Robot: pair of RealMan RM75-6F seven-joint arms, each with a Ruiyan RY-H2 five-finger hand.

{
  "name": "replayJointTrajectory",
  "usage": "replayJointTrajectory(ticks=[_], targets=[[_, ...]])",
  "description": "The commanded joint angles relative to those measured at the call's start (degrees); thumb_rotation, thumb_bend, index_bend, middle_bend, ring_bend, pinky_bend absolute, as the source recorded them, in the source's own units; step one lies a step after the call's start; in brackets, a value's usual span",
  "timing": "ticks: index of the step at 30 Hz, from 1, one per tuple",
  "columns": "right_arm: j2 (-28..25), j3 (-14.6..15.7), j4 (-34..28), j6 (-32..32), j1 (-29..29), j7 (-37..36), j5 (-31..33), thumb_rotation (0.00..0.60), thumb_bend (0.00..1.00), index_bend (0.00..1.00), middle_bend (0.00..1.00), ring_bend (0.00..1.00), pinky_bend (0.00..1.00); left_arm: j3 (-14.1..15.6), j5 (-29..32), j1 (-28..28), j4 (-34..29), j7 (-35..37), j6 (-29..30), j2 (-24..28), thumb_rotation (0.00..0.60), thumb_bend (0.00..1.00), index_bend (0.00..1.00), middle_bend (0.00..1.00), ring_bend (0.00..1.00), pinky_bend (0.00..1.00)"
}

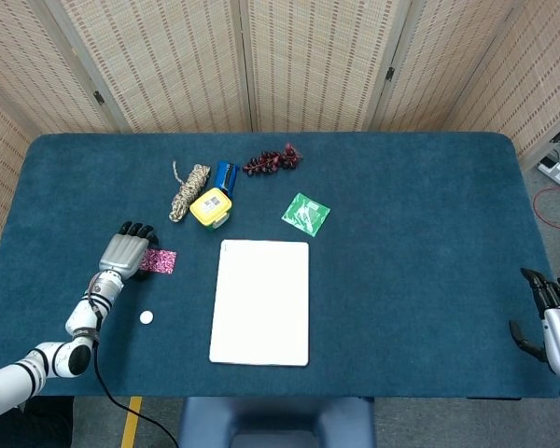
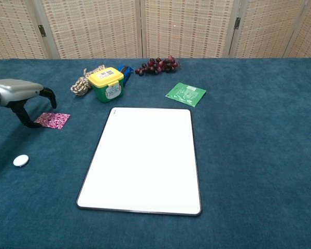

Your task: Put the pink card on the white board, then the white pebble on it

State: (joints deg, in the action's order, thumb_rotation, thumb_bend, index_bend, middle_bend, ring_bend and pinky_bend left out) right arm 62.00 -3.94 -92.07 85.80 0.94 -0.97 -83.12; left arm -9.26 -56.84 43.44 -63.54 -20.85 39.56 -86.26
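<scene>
We see left hand (image 2: 20,96) over the pink card (image 2: 53,120), fingers arched apart, holding nothing; contact w/ card unclear. Right hand (image 1: 555,322) at table's right edge, fingers apart, empty. White pebble (image 2: 20,160) near card, left of white board (image 2: 145,158). Blue table (image 1: 420,252), wicker screens (image 1: 308,61) behind. Yellow box (image 2: 107,83), rope (image 2: 82,82) lie beyond board.

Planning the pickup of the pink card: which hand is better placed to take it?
The left hand: its fingers hover at the pink card. The right hand hovers at the table's far right edge, well right of the white board.
</scene>
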Motion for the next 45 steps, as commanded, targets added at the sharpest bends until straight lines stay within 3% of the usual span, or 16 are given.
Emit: replayJointTrajectory(ticks=[1,21,33,38,45], targets=[[-0.01,0.02,0.12,-0.01,-0.04,-0.19,0.01,0.600,0.38,0.08,0.16,0.18,0.09,0.26,0.51,0.22,-0.09,-0.31,0.04,-0.15,0.600,0.32,0.30,0.13,0.08,0.00],[-0.25,-0.11,0.21,0.10,-0.21,-0.66,0.05,0.600,0.38,0.08,0.16,0.18,0.09,1.58,4.00,1.64,1.58,-1.27,-0.54,-1.40,0.600,0.32,0.35,0.13,0.08,0.00],[-0.26,-0.09,-0.02,0.29,-0.30,-0.48,-0.15,0.600,0.38,0.08,0.16,0.18,0.09,1.86,2.61,1.55,1.54,-0.02,1.10,-1.47,0.600,0.33,0.42,0.13,0.09,0.00],[-0.39,-0.15,-0.15,0.52,-0.42,-0.44,-0.14,0.600,0.38,0.08,0.16,0.18,0.09,1.71,0.13,1.14,-3.23,0.30,4.02,0.83,0.600,0.33,0.42,0.13,0.09,0.00],[-0.27,-0.12,-0.05,0.19,-0.19,-0.47,-0.31,0.600,0.38,0.08,0.16,0.18,0.09,2.14,-5.62,1.05,-14.50,-2.23,9.75,4.74,0.600,0.33,0.42,0.13,0.09,0.00]])
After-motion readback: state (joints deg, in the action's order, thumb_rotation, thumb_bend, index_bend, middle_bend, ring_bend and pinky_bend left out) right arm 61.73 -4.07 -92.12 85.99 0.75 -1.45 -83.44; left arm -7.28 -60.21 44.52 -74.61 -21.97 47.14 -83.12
